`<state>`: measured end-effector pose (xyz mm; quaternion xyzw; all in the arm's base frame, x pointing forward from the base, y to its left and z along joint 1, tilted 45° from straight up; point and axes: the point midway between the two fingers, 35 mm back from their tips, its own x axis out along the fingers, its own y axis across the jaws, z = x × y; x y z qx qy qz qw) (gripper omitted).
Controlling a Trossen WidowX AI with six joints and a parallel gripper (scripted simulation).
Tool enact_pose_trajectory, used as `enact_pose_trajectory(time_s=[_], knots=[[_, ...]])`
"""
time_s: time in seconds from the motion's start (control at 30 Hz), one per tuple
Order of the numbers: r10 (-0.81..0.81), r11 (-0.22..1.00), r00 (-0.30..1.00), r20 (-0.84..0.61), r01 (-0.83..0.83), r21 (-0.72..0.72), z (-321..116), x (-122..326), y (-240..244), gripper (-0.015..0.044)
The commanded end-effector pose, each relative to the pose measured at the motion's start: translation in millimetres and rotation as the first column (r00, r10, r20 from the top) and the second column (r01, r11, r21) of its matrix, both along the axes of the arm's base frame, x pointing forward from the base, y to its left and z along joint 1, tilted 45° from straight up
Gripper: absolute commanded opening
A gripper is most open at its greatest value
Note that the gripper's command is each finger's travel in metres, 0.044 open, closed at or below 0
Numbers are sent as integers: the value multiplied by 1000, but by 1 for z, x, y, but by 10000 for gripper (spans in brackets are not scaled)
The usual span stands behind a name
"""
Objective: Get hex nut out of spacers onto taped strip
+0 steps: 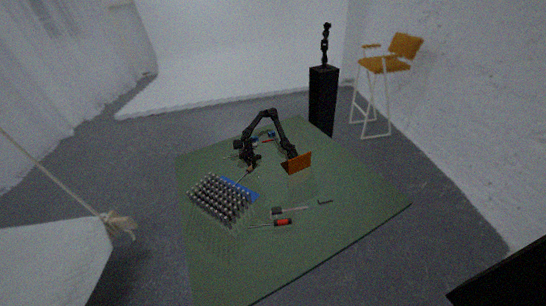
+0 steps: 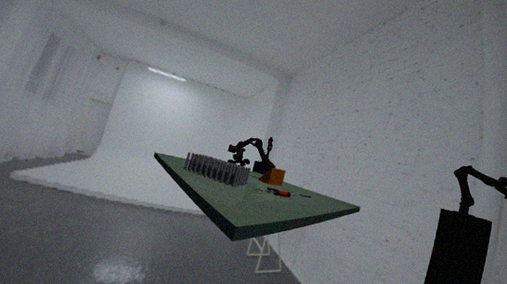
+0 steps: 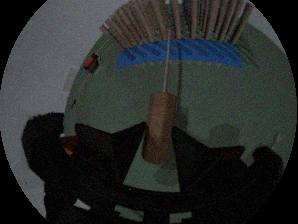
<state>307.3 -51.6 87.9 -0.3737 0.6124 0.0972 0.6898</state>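
Observation:
My gripper (image 1: 250,166) (image 2: 243,162) (image 3: 158,127) is shut on the brown wooden handle of a thin metal-shafted tool (image 1: 248,170) (image 3: 161,112). The shaft points away from the hand across the blue taped strip (image 1: 255,195) (image 3: 134,56). In the wrist view its tip overlaps the front row of the standing metal spacers (image 1: 222,199) (image 2: 216,169) (image 3: 145,25); its height and whether it touches a spacer cannot be told. The spacers stand upright in a dense block behind the strip. The nut cannot be made out in any view.
A red and black screwdriver (image 1: 283,221) (image 2: 282,193) (image 3: 91,62) lies beside the field, with a dark-ended flat tool (image 1: 277,211) and a small hex key (image 1: 325,201) near it. An orange wedge (image 1: 299,163) (image 2: 274,177) stands by the arm's base. Small blue items (image 1: 271,134) lie behind the arm.

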Motion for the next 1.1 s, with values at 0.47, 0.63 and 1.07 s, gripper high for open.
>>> enact_pose_trajectory(time_s=[0.47,0.63,1.07], knots=[[6,1000,1000,2,-6,5,-4,11,6,0],[5,1000,1000,3,-5,6,-5,14,7,0],[4,1000,1000,4,-4,6,-8,21,11,0]])
